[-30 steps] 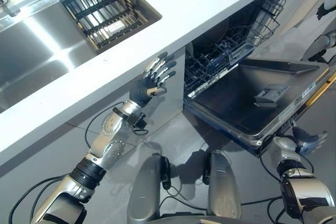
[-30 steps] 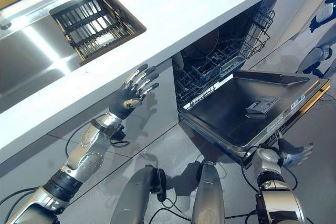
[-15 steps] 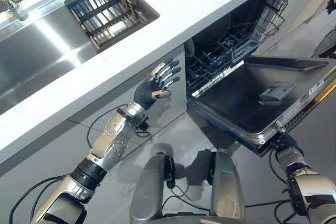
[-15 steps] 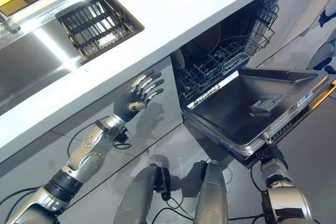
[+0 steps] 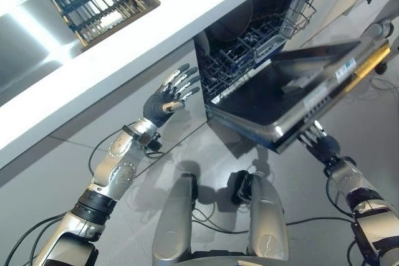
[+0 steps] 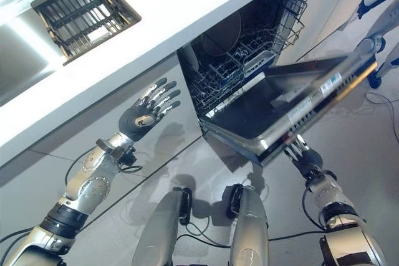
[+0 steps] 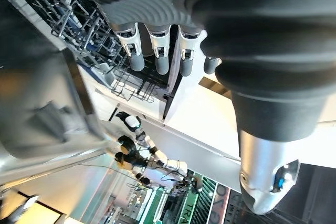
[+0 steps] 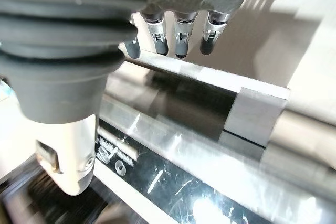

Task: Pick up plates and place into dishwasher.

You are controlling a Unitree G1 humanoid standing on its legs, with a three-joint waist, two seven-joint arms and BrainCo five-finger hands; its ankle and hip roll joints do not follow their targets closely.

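Underneath the stainless-steel dishwasher door (image 6: 293,107), which stands partly raised, the right hand (image 6: 298,151) presses up with straight, relaxed fingers (image 8: 180,43) against its outer face. Inside the open dishwasher, a round grey plate (image 6: 221,34) stands upright in the dark wire rack (image 6: 234,70) (possibly a second beside it, hard to tell). Raised before the grey cabinet front (image 5: 106,101) below the white countertop (image 5: 187,4), the left hand (image 5: 165,98) is spread open, holding nothing.

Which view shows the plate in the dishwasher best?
The right eye view: the plate stands upright in the rack, seen nearly whole. The left eye view shows it partly under the counter. I cannot make it out in the wrist views.
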